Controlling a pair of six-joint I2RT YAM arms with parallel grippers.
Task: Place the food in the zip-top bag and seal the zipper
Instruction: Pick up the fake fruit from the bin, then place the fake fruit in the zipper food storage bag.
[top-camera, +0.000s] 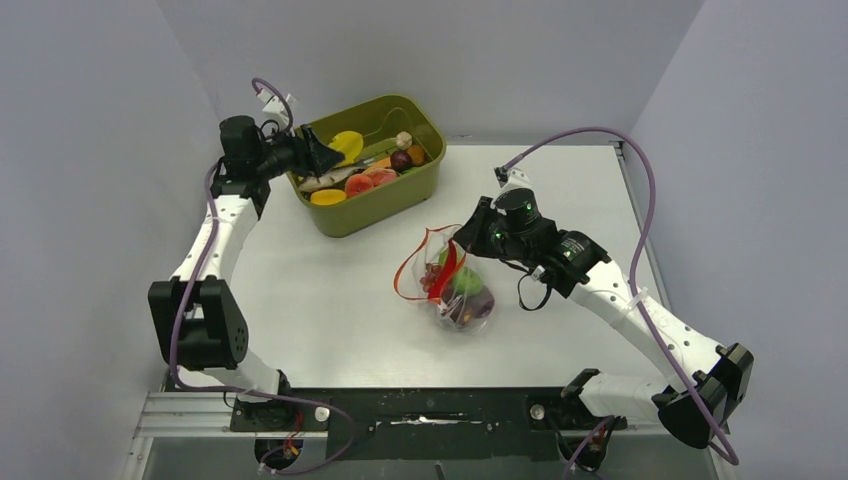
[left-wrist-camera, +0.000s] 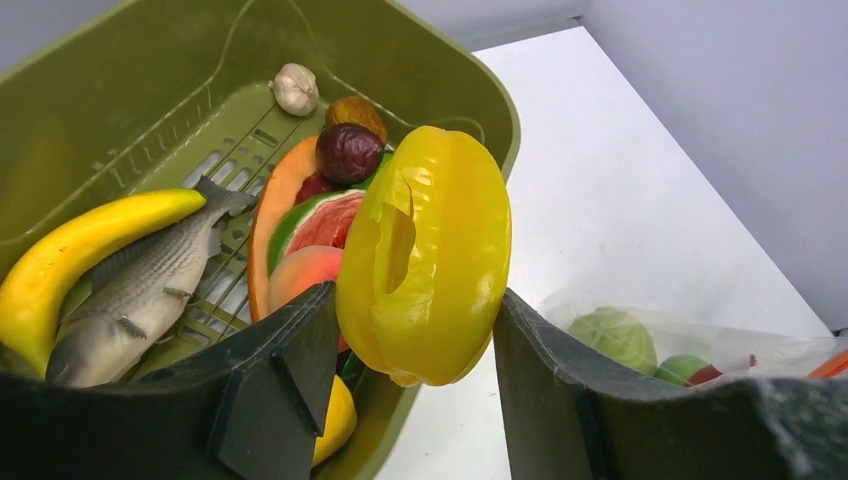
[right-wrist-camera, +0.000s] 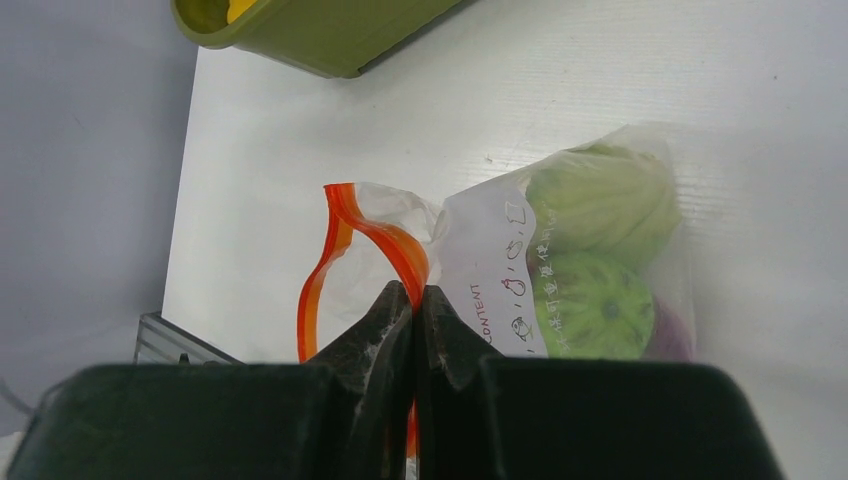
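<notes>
A yellow fruit (left-wrist-camera: 425, 255) is pinched by the left gripper (left-wrist-camera: 410, 305) over the tub (left-wrist-camera: 130, 60); beside it, the zipper (right-wrist-camera: 385, 245) of the bag (right-wrist-camera: 480, 240) is clamped by the right gripper (right-wrist-camera: 413, 300).

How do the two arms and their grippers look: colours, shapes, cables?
White links, black joints on both the left arm and the right arm. A thin purple cable runs along each. The left gripper and right gripper are matte black with thick wedge fingers. Small green lights glow near the right wrist.
</notes>
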